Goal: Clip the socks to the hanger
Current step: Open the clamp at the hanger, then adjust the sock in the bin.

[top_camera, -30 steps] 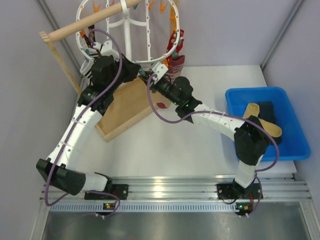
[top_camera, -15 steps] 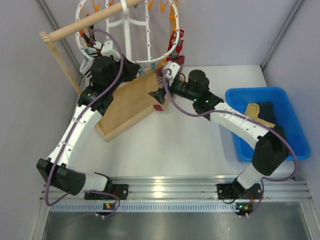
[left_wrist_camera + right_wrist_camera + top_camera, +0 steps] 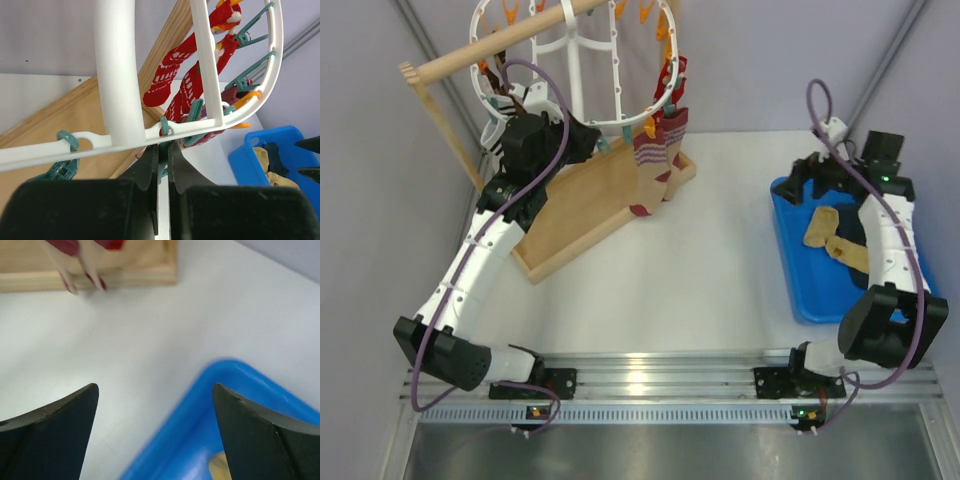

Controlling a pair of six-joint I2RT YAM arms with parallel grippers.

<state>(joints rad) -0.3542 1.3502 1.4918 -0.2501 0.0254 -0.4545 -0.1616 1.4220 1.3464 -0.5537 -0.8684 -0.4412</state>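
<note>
Gripping a teal clip (image 3: 163, 126) just under the hanger (image 3: 272, 55) rim, the left fingers (image 3: 150, 165) are showing this only in their wrist view. Overhead, red socks (image 3: 655, 160) are hanging from that rim; the right fingers (image 3: 55, 415) are gaping wide over a blue bin (image 3: 790, 270) of loose socks (image 3: 817, 228), well right of the hanger.

Lab robot cell: grey walls (image 3: 770, 60), aluminium base rail (image 3: 660, 375)

The gripper (image 3: 155, 386) gapes wide, the blue bin's (image 3: 195, 422) rim corner between its fingers and a tan scrap (image 3: 220, 471) inside the bin. Beyond the bin, across white table (image 3: 125, 330), blurred red-tipped socks (image 3: 85, 262) overlap a wooden base (image 3: 145, 260).
</note>
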